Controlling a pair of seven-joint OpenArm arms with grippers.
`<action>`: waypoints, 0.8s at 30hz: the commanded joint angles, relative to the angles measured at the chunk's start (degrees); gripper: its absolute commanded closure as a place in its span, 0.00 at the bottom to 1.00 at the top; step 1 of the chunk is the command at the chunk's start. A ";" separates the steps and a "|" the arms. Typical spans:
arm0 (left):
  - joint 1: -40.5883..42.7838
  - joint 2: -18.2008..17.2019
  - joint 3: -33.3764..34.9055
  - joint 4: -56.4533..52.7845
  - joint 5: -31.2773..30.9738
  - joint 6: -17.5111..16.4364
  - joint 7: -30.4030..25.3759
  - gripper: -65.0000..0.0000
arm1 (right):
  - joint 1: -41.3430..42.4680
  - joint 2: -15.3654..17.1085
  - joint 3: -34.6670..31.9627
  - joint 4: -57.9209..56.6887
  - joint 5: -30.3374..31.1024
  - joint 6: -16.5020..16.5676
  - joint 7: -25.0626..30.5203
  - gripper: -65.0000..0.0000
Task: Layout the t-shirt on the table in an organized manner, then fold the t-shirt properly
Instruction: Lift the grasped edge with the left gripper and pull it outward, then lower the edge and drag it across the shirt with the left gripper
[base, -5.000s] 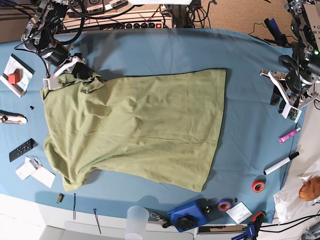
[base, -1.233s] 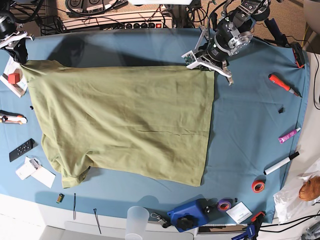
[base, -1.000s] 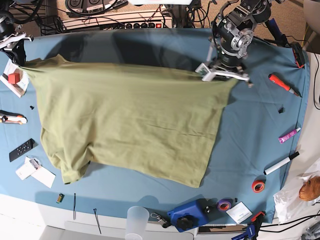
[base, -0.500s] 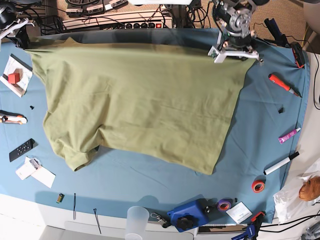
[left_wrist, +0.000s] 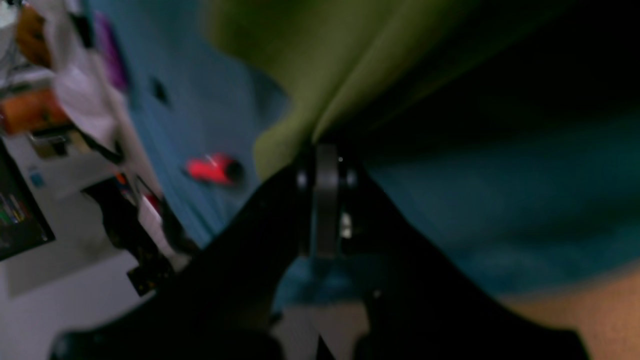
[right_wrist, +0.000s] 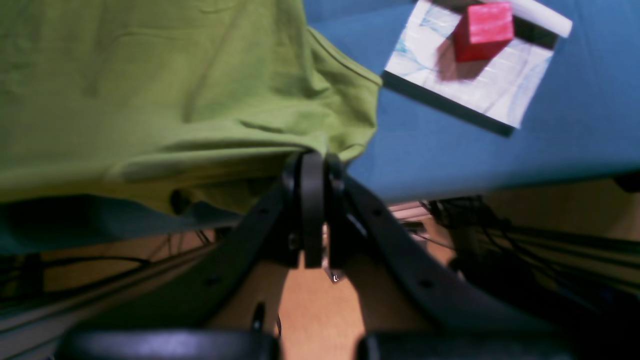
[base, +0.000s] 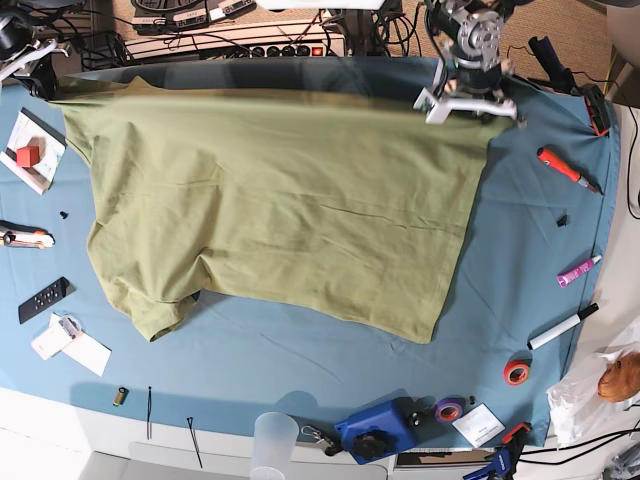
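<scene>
Two corners of the t-shirt (base: 270, 200) are now held up at the far edge of the worktop (base: 540, 260), one in each pincer. Half a second ago the cloth hung in nearly the same place; a second ago its far edge was lower and nearer the middle, and five seconds ago the shirt lay bunched at one end with only one arm on it. So the garment has been lifted, pulled taut between the arms and carried toward the far rim.

The left pincer (base: 470, 100) is clamped on the shirt's corner; its wrist view, though blurred, shows green cloth running into the closed tips (left_wrist: 327, 165). The right pincer (right_wrist: 310, 170) is likewise clamped on the opposite corner, with fabric pinched at its tip, beside a white pad (right_wrist: 470, 85) bearing a red block (right_wrist: 482, 30). In the base view that pincer sits at the frame's corner, barely visible.

The near half of the shirt rests on the blue cloth, one sleeve (base: 155, 310) curled under. I judge the spreading step well along but unfinished: the cloth needs lowering flat, and that sleeve needs smoothing, before any fold begins. A red screwdriver (base: 565, 167) lies just clear of the hem.
</scene>
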 joint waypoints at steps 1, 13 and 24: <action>-0.66 -0.46 -0.24 0.76 -0.28 -0.59 0.00 1.00 | -0.42 1.18 -0.52 0.68 -0.81 -0.68 1.41 1.00; -7.34 -0.46 -0.24 0.76 -4.85 -3.04 -0.20 1.00 | 1.44 1.16 -13.49 0.63 -12.02 -3.74 7.67 1.00; -12.50 -0.44 -0.24 0.74 -10.47 -3.87 -5.01 1.00 | 11.04 1.16 -13.92 -0.17 -19.37 -4.98 8.59 1.00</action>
